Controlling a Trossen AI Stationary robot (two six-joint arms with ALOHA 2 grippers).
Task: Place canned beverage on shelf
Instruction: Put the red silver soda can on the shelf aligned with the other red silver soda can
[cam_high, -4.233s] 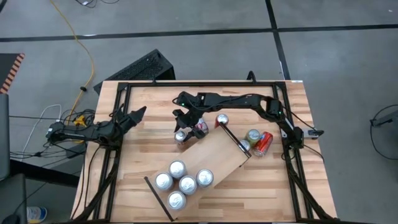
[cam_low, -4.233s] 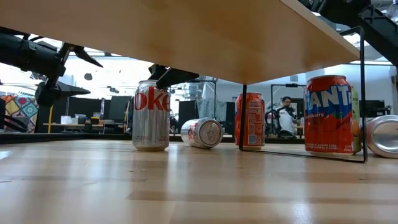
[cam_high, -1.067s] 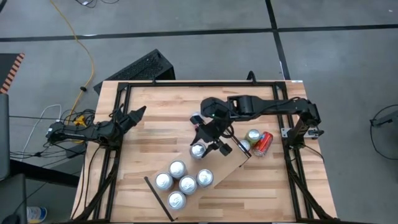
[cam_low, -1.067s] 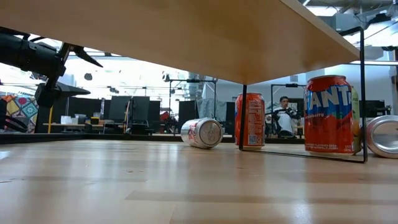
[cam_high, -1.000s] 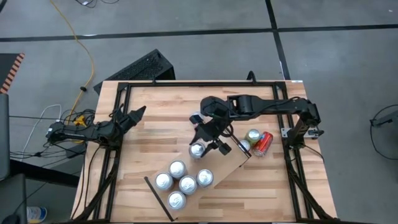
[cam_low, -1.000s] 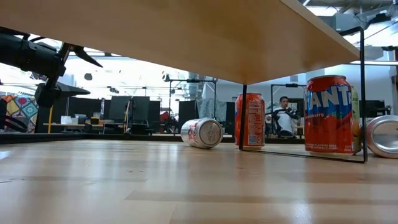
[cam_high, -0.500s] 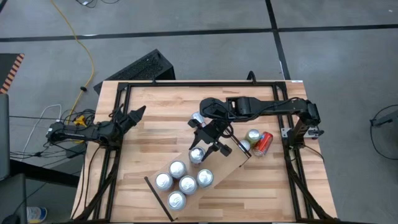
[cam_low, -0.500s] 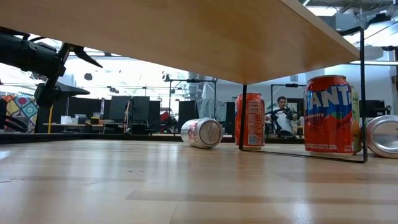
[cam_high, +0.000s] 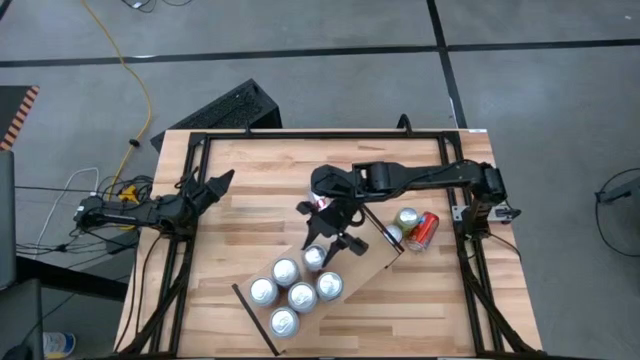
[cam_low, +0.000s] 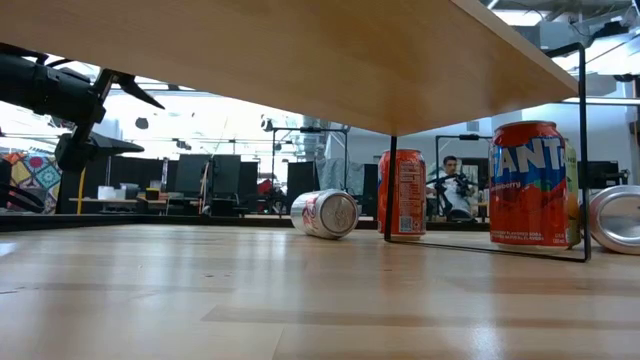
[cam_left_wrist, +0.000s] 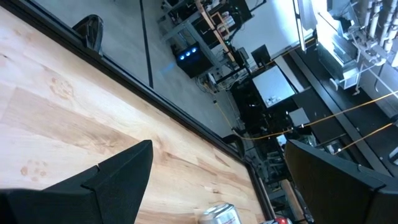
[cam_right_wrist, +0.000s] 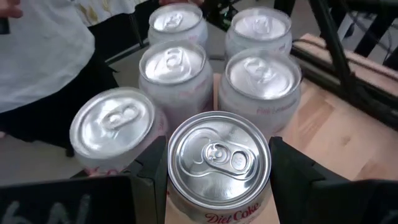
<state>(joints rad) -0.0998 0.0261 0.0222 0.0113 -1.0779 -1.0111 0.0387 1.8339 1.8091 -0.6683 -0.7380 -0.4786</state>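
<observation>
1. A Diet Coke can (cam_right_wrist: 219, 163) is clamped upright in the right pincer (cam_high: 325, 247), over the shelf (cam_high: 355, 250).
2. It is held right beside five cans (cam_high: 290, 290) standing on the shelf.
3. The shelf lies slantwise on the table (cam_high: 240, 190).
4. The left pincer (cam_high: 218, 184) is parked apart, fingers spread, at the table's left edge.

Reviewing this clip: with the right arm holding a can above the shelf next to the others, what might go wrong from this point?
1. The right gripper holds the Diet Coke can close to five standing cans; lowering it may bump one over.
2. The fingers flank the can, so opening could nudge a neighbour.
3. The shelf is raised; a knocked can might roll off.
The left gripper waits at the left edge.
</observation>
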